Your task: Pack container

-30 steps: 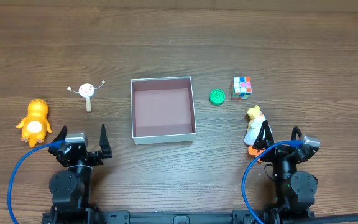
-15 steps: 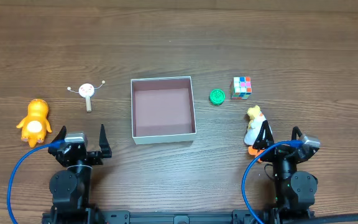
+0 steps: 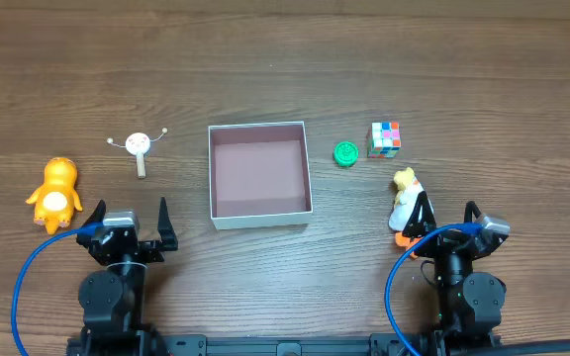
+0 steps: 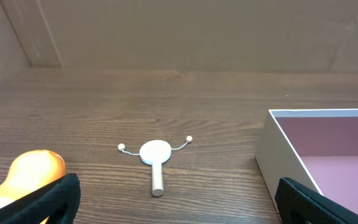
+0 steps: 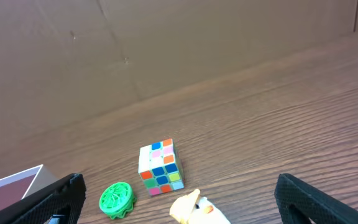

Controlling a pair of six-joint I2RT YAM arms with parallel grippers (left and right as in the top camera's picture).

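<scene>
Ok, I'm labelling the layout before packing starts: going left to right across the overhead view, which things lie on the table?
Orange toy figure → white stick toy → container → green disc → colourful cube. The yellow figure overlaps the cube sideways, so I leave it out.

Robot lab setup: wood-grain table (image 3: pixel 463 59), cardboard backdrop (image 5: pixel 166 43), blue cable (image 3: pixel 15 297) on mounted arm (image 3: pixel 110 297).
</scene>
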